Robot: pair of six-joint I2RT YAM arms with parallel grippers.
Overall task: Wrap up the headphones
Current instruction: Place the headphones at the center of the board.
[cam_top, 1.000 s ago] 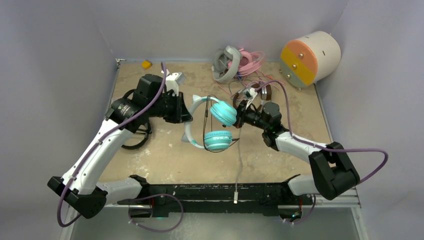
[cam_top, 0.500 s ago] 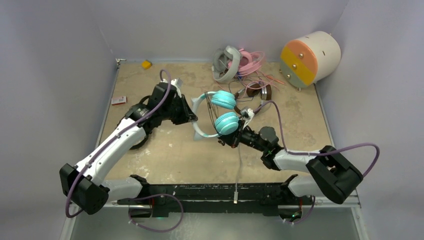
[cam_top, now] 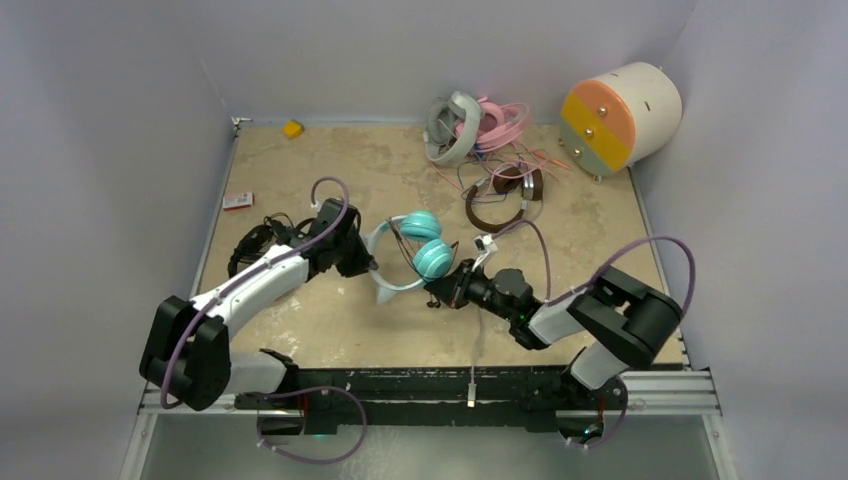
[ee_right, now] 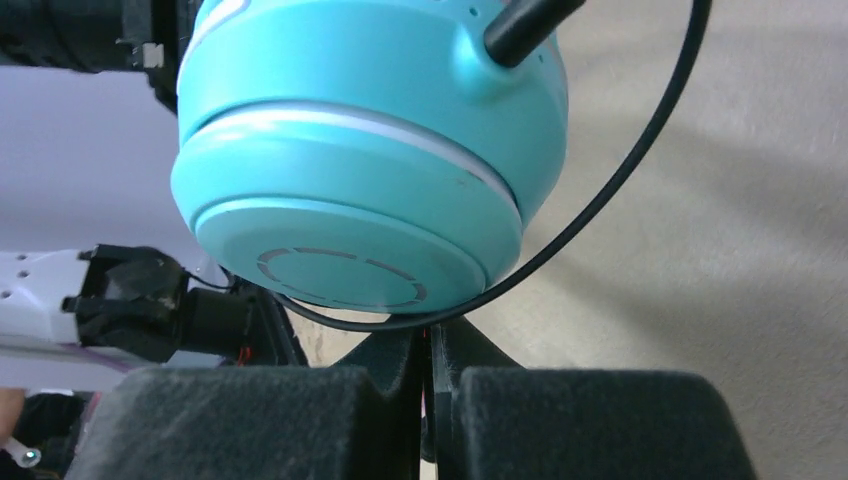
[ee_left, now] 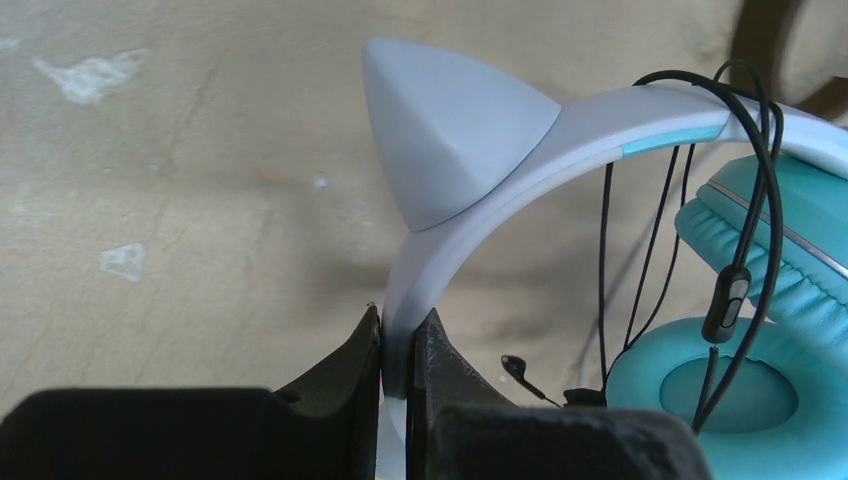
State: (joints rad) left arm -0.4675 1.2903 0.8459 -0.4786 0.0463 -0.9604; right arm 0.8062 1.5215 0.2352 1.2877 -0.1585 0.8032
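Clamped with the left gripper [ee_left: 397,352] on the white headband [ee_left: 620,120] of the teal-and-white headphones [cam_top: 412,250], jaws almost together with only the band between them, just below a pointed cat ear [ee_left: 445,140]. Shut tight at the right gripper [ee_right: 430,340], fingertips up against the thin black cable [ee_right: 590,205] directly under a teal ear cup [ee_right: 370,170]; no telling whether pinched or merely touching. Held between the two grippers over the middle of the surface [cam_top: 330,320], somewhat nearer its near edge than its far one. Smooth teal cups with a pale ring round each, padded teal cushions, black cable looped several times over the band, a small inline control [ee_left: 733,300] hanging by the cushions. Farther out: black headphones [cam_top: 255,245] by the left edge, beside the left arm; brown-and-silver headphones [cam_top: 505,190] beyond the centre; grey-white headphones [cam_top: 452,128] and pink headphones [cam_top: 500,120] tangled together at the far edge. Big cream cylinder [cam_top: 620,112] with an orange-and-yellow face in the far right corner; small yellow piece [cam_top: 292,128] in the far left corner
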